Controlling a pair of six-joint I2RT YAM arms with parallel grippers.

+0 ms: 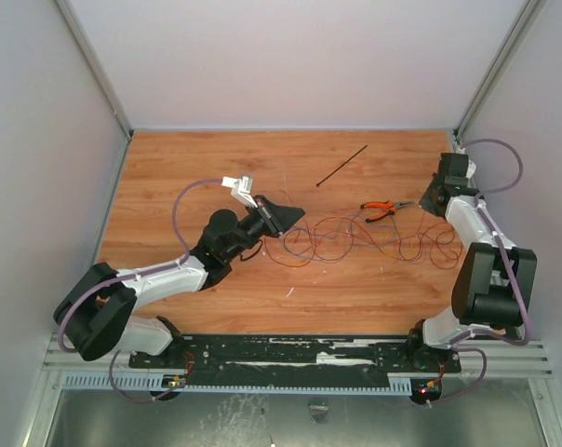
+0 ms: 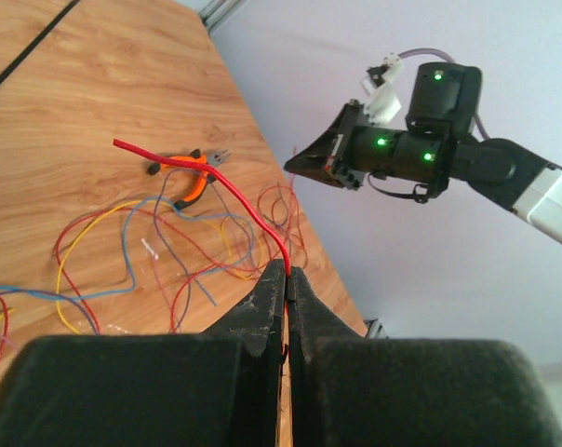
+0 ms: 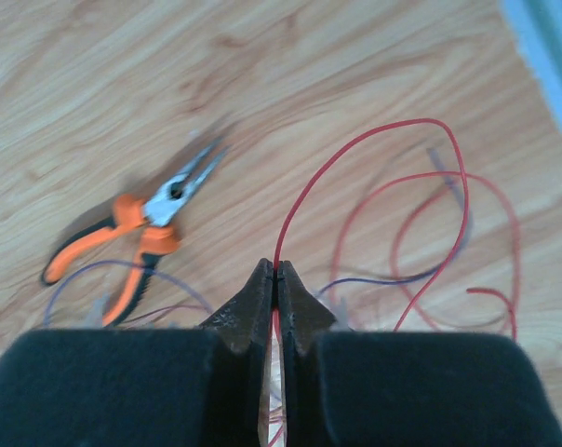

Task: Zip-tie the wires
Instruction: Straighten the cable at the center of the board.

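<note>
The wires [image 1: 369,240] lie in a loose red, dark and blue tangle on the wooden table, between my two grippers. My left gripper [image 1: 298,212] sits at the tangle's left end. In the left wrist view it [image 2: 287,272] is shut on one red wire [image 2: 211,175] that arcs up and away to a free end. My right gripper [image 1: 424,199] is at the tangle's right end, and in its wrist view it [image 3: 276,270] is shut on a red wire [image 3: 351,154] that loops off to the right. The zip tie [image 1: 341,166] lies straight on the table behind the wires, apart from both grippers.
Orange-handled pliers [image 1: 383,210] lie just behind the tangle, close to my right gripper, and show again as the pliers [image 3: 137,233] in the right wrist view. White walls enclose the table on three sides. A metal rail [image 1: 300,354] runs along the near edge.
</note>
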